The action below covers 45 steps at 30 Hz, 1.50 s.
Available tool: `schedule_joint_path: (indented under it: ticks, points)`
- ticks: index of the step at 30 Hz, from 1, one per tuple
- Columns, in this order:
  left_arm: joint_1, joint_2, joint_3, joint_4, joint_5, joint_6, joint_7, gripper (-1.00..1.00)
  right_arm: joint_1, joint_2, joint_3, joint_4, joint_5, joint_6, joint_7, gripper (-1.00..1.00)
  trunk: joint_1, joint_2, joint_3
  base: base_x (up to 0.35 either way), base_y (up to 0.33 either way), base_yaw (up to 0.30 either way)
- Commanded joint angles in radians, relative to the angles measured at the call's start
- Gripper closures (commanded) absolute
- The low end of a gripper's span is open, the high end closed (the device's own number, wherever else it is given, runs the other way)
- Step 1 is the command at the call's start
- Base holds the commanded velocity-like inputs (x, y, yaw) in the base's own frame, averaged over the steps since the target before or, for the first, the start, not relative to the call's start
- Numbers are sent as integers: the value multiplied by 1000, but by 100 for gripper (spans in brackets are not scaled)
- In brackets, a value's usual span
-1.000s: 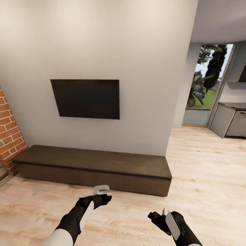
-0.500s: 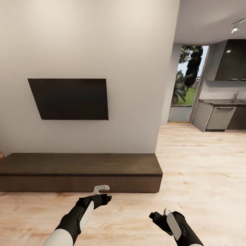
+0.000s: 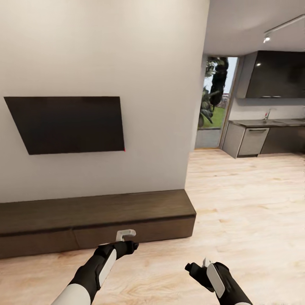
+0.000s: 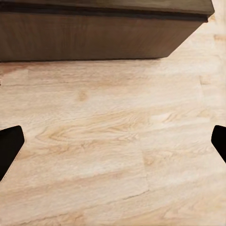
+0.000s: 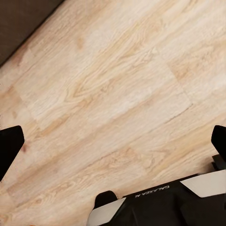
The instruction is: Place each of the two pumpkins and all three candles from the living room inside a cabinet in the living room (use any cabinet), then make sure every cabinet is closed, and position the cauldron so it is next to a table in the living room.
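The cabinet [image 3: 97, 220], a long low dark brown console, stands against the white wall with its fronts flush and shut. Its front also shows in the left wrist view [image 4: 94, 37], and one corner of it in the right wrist view [image 5: 19, 23]. My left gripper [image 3: 131, 242] hangs open over the wood floor just in front of the cabinet, fingers wide apart [image 4: 9, 146]. My right gripper [image 3: 197, 267] is open too, lower and further from the cabinet, with nothing between its fingers [image 5: 9, 143]. The pumpkins, candles, cauldron and table are out of view.
A black TV [image 3: 67, 125] hangs on the wall above the cabinet. The wall ends at a corner [image 3: 192, 127]. Past it, light wood floor [image 3: 254, 203] runs to kitchen counters [image 3: 254, 140] and a glazed doorway with plants [image 3: 212, 101].
The whole picture has slid left, so the camera has turned right. More of the kitchen shows and the brick wall is gone. Both arms hold the same pose in the frame.
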Motion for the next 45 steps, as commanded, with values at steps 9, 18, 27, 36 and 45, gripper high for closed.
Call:
schedule_joint_path:
  ticks: [9,18,27,36,45]
  points:
    - [-1,1,-2,1,10,5,3,-100,-1,1,-3,-2,-10,4,-8,-100,1,-2,-3,69,266,64]
    - [-1,1,-2,5,10,5,3,-100,-1,2,-3,-2,-9,4,-8,-100,1,-2,-3,160,73,251]
    - [-1,1,-2,5,10,5,3,-100,-1,1,-3,-2,-9,4,-8,-100,1,-2,-3,119,-53,148]
    - [-1,1,-2,0,10,5,3,-100,-1,1,-3,-2,-9,4,-8,-100,5,-9,-7,18,-11,17]
    - [-1,1,-2,-1,11,5,3,-100,-1,1,-3,-2,-9,4,-8,-100,39,-72,-35,1,-1,1]
